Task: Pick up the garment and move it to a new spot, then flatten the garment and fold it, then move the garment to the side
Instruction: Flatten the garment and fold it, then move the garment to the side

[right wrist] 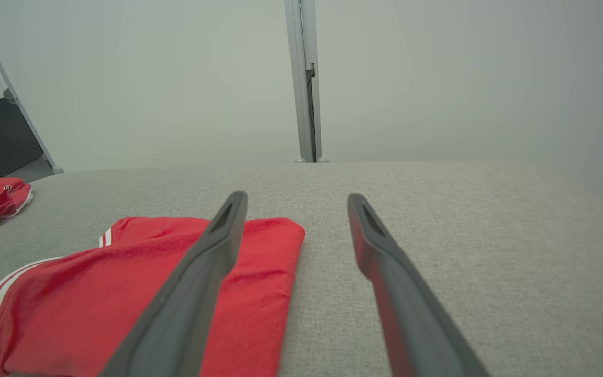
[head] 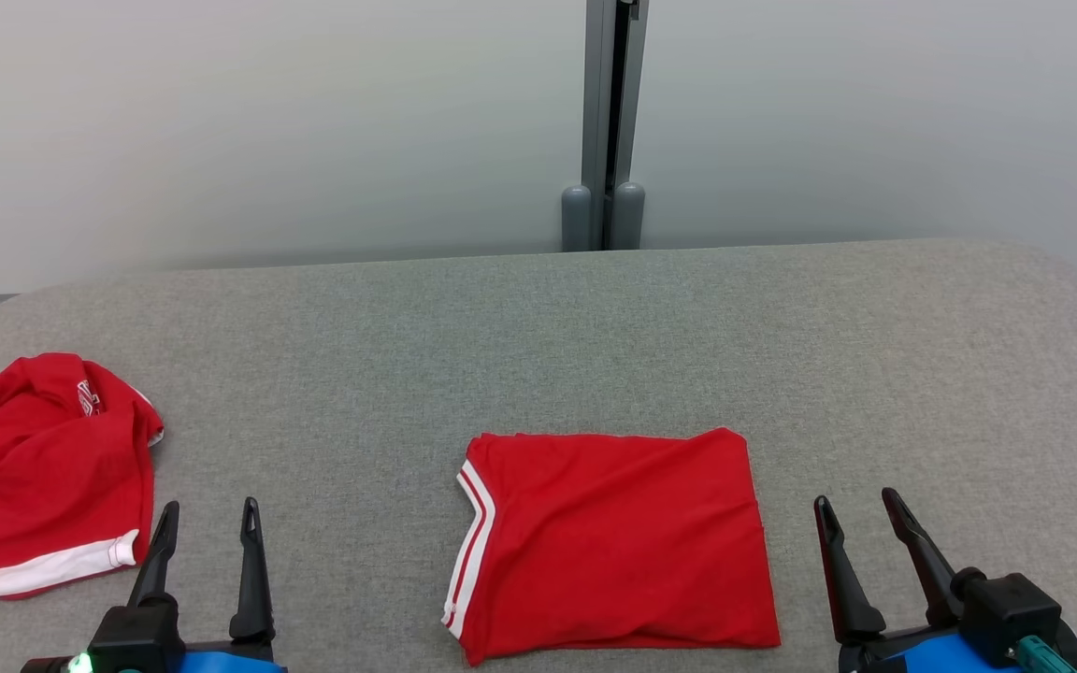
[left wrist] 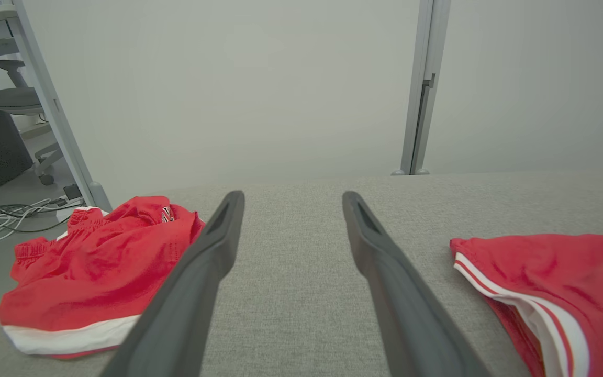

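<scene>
Red crumpled cloth [head: 34, 467] cut off at left; left claw [head: 209, 505], right claw [head: 854, 497] gape empty.

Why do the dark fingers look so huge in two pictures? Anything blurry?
Left wrist view: the camera sits close, so the left fingers loom large. Right wrist view: right fingers likewise; folded garment sharp. Head view: soft even light, faint shadows, no glare.

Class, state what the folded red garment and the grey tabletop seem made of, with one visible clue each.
The folded red garment: probably soft knit jersey, matte; it drapes in soft creases. The grey tabletop: seemingly covered in woven fabric, matte; a fine flecked weave shows.
</scene>
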Tool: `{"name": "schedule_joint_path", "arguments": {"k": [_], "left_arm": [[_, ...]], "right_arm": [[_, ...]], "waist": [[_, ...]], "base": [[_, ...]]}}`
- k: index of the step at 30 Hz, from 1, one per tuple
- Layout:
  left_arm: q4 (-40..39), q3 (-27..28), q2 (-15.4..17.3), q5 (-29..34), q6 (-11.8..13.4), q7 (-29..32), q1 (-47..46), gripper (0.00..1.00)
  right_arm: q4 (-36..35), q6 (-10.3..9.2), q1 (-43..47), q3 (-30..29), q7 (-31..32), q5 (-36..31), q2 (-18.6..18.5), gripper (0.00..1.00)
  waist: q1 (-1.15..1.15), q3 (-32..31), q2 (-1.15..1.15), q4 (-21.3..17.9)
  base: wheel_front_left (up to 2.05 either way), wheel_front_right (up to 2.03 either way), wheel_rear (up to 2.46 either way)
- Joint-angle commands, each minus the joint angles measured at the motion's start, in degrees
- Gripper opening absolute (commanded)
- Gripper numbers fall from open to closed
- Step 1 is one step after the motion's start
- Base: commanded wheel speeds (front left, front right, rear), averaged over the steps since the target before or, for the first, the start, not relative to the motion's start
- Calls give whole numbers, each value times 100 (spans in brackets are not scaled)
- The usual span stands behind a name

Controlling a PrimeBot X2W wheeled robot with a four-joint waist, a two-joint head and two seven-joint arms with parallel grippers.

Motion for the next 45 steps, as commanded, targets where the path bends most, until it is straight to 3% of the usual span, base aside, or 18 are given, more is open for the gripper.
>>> {"name": "schedule_joint_path", "arguments": {"k": [1, 13, 24, 45], "left_arm": [[11, 29, -5, 31, -2, -15, 32, 100], [13, 80, -44, 54, -23, -15, 49, 100], [22, 46, -88, 64, -76, -15, -122, 100], [127, -33, -157, 34, -197, -15, -524, 100]], "right_arm": [[20, 1, -6, -10, -19, 8, -6, 100], [120, 1, -142, -28, -19, -47, -5, 100], [364, 1, -1012, 93, 81, -183, -43, 100], [3103, 1, -1969, 174, 21, -129, -20, 100]], "waist": [[0, 0, 0, 3], [0, -15, 0, 7], [0, 96, 0, 99], [0, 714, 0, 399]], "base": [[0, 0, 0], [0, 0, 0], [0, 0, 0], [0, 0, 0]]}}
